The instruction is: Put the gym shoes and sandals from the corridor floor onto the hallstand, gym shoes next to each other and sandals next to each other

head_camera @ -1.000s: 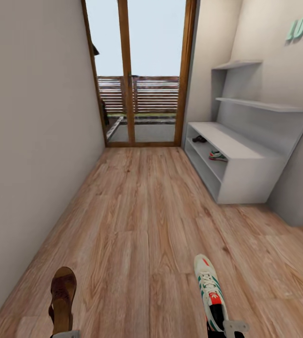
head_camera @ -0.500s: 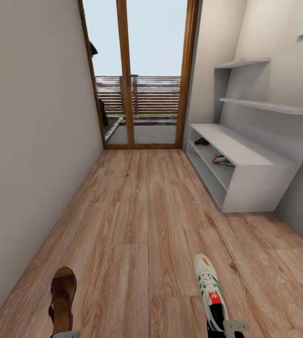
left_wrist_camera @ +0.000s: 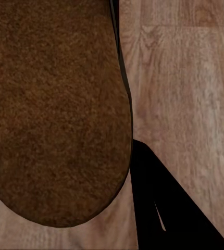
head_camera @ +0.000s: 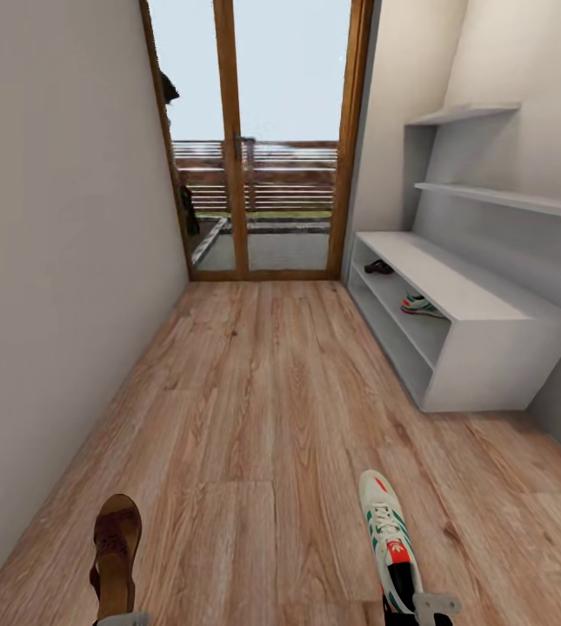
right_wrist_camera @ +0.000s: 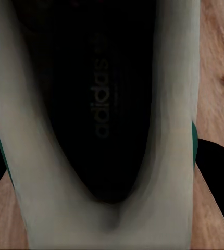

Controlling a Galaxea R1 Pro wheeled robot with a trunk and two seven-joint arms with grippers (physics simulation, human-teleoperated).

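Pincer, right [head_camera: 426, 609]: closed on the heel of 1 white gym shoe with green side stripes and a red-orange tongue [head_camera: 390, 539], toe pointing ahead; the right wrist view looks into its dark lined inside [right_wrist_camera: 99, 104].

Pincer, left [head_camera: 123, 619]: holds 1 dark brown sandal with a tan sole [head_camera: 116, 552] at its heel end; its brown footbed [left_wrist_camera: 54, 104] lies close before the left wrist camera. How far these jaws stand apart cannot be told.

Carried items: both held clear above the light brown wood-plank corridor floor [head_camera: 263, 409].

Change over the last 1.0 s: the whole head view has shifted, so the base or head is moving. The pale grey low rack with 2 open tiers and stepped wall shelves [head_camera: 480, 304] now sits larger and lower at the right; the teal wall letters have nearly slid out of view. Shoe and sandal keep their places relative to the arms.

Already stowed on that rack's upper open tier: 1 matching gym shoe [head_camera: 423, 304] and 1 dark sandal [head_camera: 378, 267], well apart.

Judgement: transit step, roughly half done. Each carried item needs to be set beside its mate.
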